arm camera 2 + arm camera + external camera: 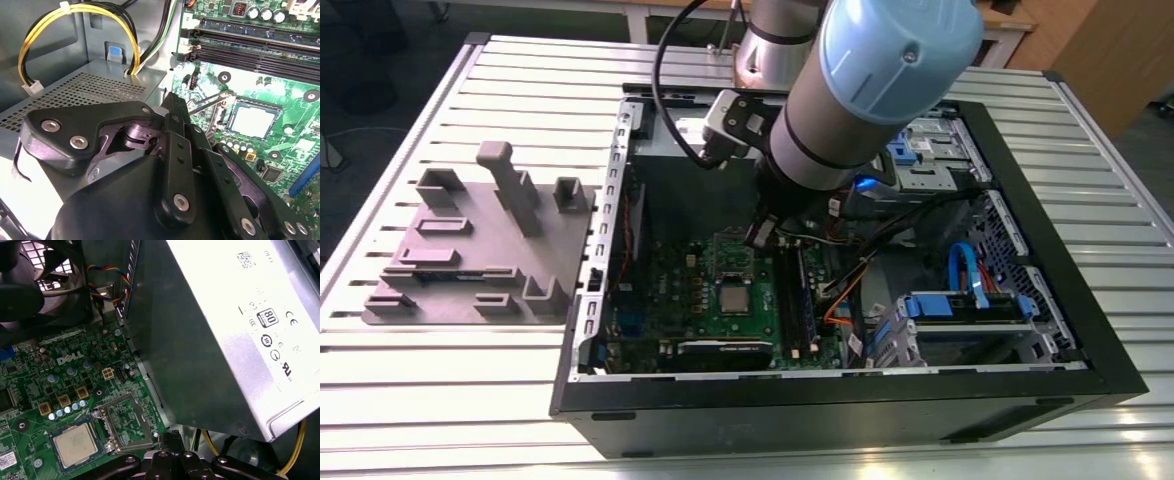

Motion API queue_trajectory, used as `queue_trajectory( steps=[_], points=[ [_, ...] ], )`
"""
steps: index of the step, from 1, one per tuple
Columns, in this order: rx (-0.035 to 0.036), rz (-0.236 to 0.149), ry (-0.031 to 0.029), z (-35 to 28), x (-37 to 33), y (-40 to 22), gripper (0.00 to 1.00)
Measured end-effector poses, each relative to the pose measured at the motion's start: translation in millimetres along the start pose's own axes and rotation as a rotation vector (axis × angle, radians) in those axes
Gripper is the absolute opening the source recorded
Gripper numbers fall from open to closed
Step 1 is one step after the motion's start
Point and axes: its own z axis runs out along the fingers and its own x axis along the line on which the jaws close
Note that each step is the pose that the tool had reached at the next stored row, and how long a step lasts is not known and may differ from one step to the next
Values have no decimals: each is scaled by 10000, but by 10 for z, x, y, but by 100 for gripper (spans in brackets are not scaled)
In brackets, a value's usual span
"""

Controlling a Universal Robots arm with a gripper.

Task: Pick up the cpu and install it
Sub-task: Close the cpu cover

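one open pc case (pixel 1067 390) on slatted metal table (pixel 480 400); cpu (pixel 76 443) seated in socket; fingers shut, empty.

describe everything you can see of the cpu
The small flat square cpu with a pale silvery metal top lies flat in its socket on the green motherboard, a thin darker edge around it. The socket's metal frame stands open beside it. The black gripper is above it and apart from it.

Silvery cpu (pixel 75 444), green mobo (pixel 75 375)
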Motion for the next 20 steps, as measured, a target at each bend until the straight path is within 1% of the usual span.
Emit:
queue_trajectory(
  steps=[10, 20],
  points=[
    [0, 0, -2, -36, 8, 2, 11],
    [0, 2, -1, -80, 129, -43, 11]
  ],
)
